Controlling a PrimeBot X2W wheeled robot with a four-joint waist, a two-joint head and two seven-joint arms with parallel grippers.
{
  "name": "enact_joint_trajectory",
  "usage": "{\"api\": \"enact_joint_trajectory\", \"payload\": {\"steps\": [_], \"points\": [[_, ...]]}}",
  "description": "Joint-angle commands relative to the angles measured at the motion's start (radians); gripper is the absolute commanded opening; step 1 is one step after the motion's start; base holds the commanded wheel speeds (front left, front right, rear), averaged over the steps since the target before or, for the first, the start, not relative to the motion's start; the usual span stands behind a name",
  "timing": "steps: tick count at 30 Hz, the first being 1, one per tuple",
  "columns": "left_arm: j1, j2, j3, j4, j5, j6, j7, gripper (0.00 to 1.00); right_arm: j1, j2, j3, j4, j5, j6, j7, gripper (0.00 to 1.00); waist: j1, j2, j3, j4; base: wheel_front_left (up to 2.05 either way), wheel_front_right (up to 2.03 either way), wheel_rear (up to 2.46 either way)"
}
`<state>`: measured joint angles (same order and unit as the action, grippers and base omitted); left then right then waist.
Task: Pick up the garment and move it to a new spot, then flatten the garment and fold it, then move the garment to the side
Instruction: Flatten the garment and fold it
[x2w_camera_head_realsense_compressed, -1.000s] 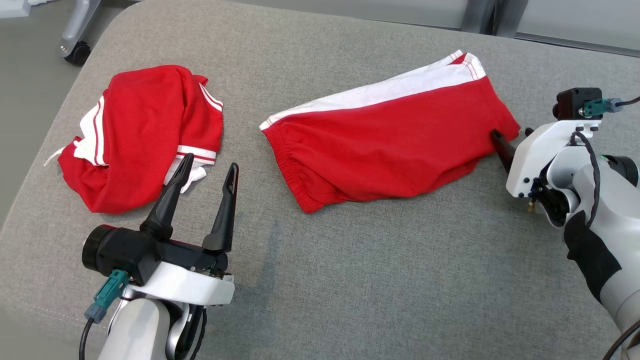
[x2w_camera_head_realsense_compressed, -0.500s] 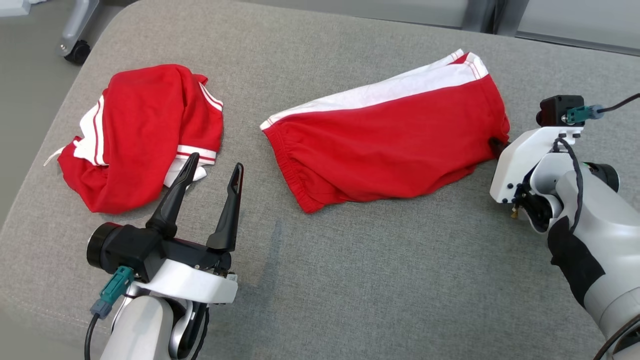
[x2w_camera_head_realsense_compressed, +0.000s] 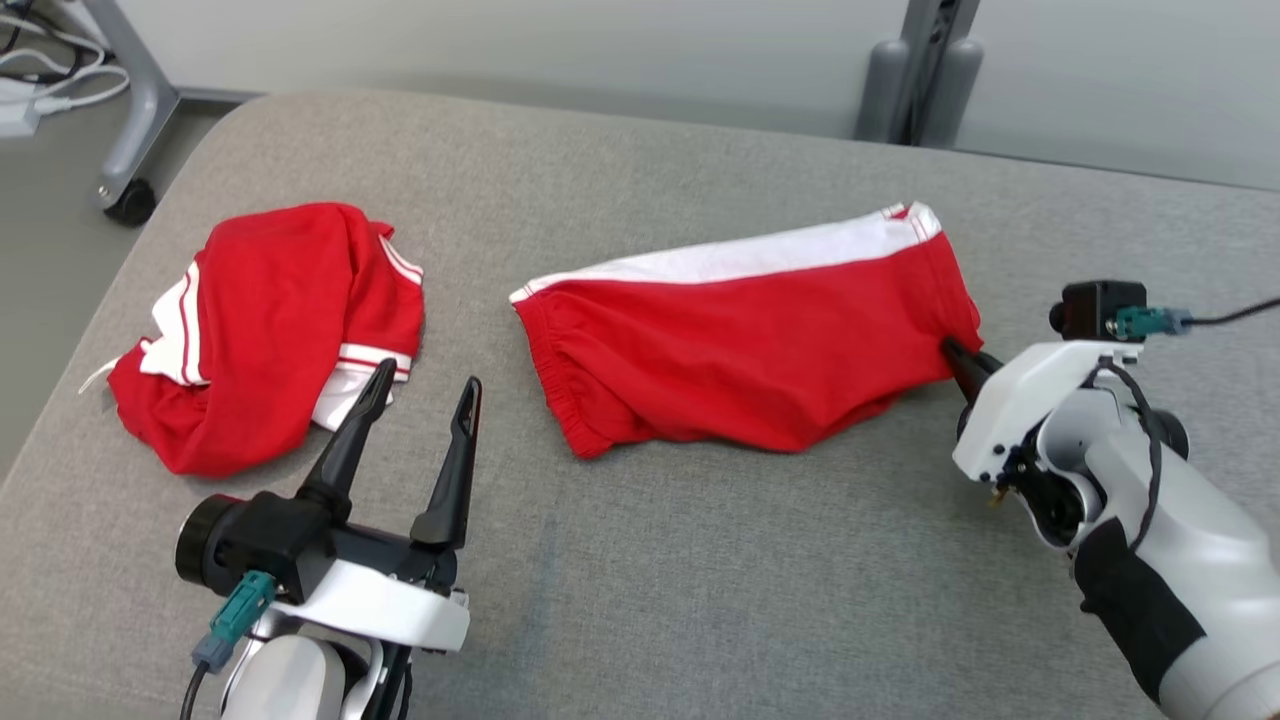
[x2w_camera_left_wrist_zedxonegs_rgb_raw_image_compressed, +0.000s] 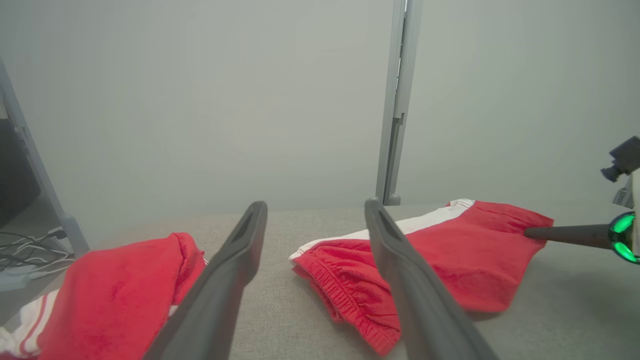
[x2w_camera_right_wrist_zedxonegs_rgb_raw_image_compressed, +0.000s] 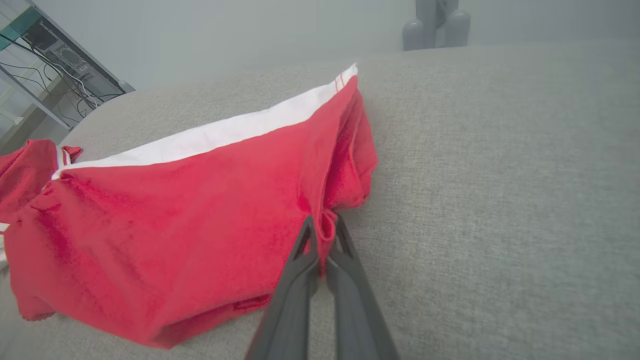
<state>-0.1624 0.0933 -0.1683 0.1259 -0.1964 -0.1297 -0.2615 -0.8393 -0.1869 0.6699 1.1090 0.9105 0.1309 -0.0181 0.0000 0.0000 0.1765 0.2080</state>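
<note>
Our right gripper (x2w_camera_head_realsense_compressed: 952, 352) is pinched shut on a small fold of cloth at the right-hand end of a pair of red cotton shorts with a broad white side band (x2w_camera_head_realsense_compressed: 750, 345). In the right wrist view its two dark fingers (x2w_camera_right_wrist_zedxonegs_rgb_raw_image_compressed: 300, 280) meet with a nub of red fabric squeezed between them.

The shorts lie fairly flat, right of centre on a grey fabric-covered table (x2w_camera_head_realsense_compressed: 700, 600). Their gathered elastic waistband (x2w_camera_head_realsense_compressed: 565, 430) points to our left and the white band runs along the far edge.

We judge them light, soft and limp, with a slightly napped surface that should not slip from the fingers. Lifted by this one pinch, they would likely hang and bunch rather than keep their shape. For flattening, the better holds look to be two corners at once, either both ends of the waistband or both ends of the leg hem, so the cloth is drawn taut between the arms.

Our left gripper (x2w_camera_head_realsense_compressed: 425, 385) hovers with its jaws spread wide and holds nothing. It sits low at the front left, over the bare strip between the shorts and a second garment.

That second garment, a crumpled red one with white stripes (x2w_camera_head_realsense_compressed: 260, 320), sits in a heap to our left, well apart from the shorts.

Beyond the table stand a grey upright post (x2w_camera_head_realsense_compressed: 915, 90) and, at far left, a black caster wheel (x2w_camera_head_realsense_compressed: 125, 200).
</note>
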Motion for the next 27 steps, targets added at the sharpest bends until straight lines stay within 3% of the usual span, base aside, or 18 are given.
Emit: {"api": "enact_joint_trajectory", "payload": {"steps": [1,16,27], "points": [[0.012,0.004,0.003,0.001,0.005,-0.001,-0.003,1.0,0.02,-0.011,0.002,-0.012,0.015,0.0,-0.011,0.0,0.0,0.0,-0.02,-0.015,0.0,0.0,0.0],[0.083,0.003,0.018,0.002,0.023,-0.001,-0.003,1.0,0.275,-0.061,0.065,-0.24,0.208,0.0,-0.078,0.0,0.0,0.0,-0.107,-0.089,0.0,0.0,0.0],[0.119,-0.006,0.021,0.003,0.031,-0.001,-0.003,1.0,0.384,-0.112,0.109,-0.325,0.249,0.0,-0.089,0.0,0.0,0.0,-0.157,-0.105,0.0,0.0,0.0]]}}
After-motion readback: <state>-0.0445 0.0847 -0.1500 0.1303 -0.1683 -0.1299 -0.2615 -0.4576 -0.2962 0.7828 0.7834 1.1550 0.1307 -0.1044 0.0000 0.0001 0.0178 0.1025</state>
